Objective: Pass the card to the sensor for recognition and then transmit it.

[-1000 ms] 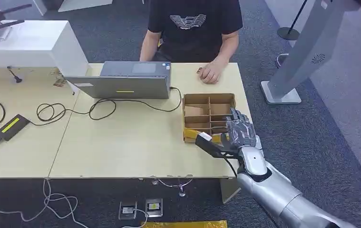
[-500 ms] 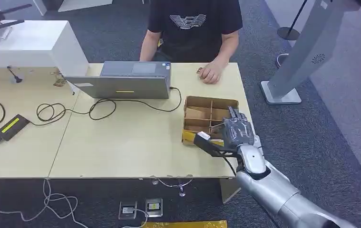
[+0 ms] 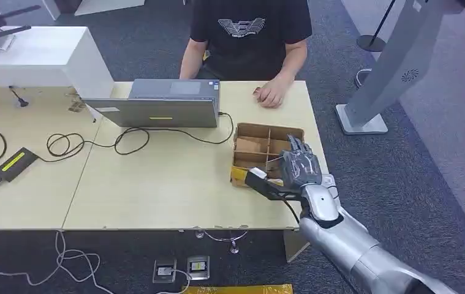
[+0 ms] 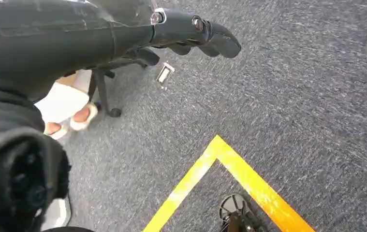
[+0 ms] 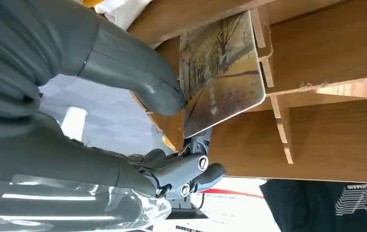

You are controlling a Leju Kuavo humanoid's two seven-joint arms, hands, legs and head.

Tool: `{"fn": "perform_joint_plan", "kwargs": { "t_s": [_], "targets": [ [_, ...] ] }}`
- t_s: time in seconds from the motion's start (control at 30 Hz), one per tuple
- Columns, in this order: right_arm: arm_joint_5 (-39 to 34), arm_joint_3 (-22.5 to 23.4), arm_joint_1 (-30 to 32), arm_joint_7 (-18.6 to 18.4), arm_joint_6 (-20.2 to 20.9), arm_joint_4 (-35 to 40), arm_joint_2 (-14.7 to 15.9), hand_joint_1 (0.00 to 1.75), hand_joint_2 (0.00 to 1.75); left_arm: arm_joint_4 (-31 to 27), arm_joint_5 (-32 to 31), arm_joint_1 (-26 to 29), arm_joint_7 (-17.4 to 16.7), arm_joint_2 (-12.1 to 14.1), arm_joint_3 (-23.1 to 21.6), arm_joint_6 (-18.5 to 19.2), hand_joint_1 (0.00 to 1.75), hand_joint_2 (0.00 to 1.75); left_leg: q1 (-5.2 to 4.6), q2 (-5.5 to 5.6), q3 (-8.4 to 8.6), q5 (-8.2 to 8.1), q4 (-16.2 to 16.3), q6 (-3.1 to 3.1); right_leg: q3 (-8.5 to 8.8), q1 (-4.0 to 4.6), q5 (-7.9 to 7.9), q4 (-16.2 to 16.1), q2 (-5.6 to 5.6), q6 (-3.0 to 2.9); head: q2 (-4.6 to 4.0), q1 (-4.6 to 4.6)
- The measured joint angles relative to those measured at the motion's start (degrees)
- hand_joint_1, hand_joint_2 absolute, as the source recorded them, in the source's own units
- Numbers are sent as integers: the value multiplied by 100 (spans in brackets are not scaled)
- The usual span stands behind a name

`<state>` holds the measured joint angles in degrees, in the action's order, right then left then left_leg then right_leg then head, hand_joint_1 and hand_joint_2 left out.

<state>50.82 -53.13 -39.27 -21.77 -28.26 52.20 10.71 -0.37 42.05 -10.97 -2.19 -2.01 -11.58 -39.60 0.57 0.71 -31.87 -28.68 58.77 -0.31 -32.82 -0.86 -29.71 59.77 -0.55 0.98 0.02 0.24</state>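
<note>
1. Right hand (image 3: 301,166) over the near right part of the cardboard divider box (image 3: 265,131), silver forearm reaching in from below.
2. Pinching the card (image 5: 221,72) between thumb (image 5: 138,72) and darker fingers (image 5: 191,174); grasp plain in the right wrist view.
3. Card a glossy picture of tree-lined scenery, tilted, its far edge lying across the wooden dividers (image 5: 278,121) just beyond the fingertips.
4. Left hand (image 4: 191,29) hanging over grey carpet (image 4: 307,96), fingers curled slightly, nothing in them that can be seen; it is open.
5. Beyond the right hand, across the table (image 3: 156,190): a person's hand (image 3: 271,95) resting on the tabletop, a laptop (image 3: 156,110) further left with cables beside.
</note>
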Motion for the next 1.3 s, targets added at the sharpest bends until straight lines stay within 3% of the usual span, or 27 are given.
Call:
{"fn": "perform_joint_plan", "kwargs": {
  "t_s": [0.27,0.6,1.3],
  "targets": [
    [533,0,-465,-78,-649,-127,-158,175,175,0,39,17,0,11,216,0,0,0,-1,0,0,3,1,1,0,-1,2,1,-2,0,-2,0],
    [1143,57,-901,-428,-595,327,-166,175,175,0,13,45,2,20,402,0,0,0,-1,0,1,4,1,0,-1,0,2,1,-1,0,0,0],
    [1235,98,-1006,-168,-664,365,-363,175,175,0,114,189,44,20,835,0,0,0,0,2,-1,4,0,0,-1,0,1,1,-2,0,-2,0]
  ]
}}
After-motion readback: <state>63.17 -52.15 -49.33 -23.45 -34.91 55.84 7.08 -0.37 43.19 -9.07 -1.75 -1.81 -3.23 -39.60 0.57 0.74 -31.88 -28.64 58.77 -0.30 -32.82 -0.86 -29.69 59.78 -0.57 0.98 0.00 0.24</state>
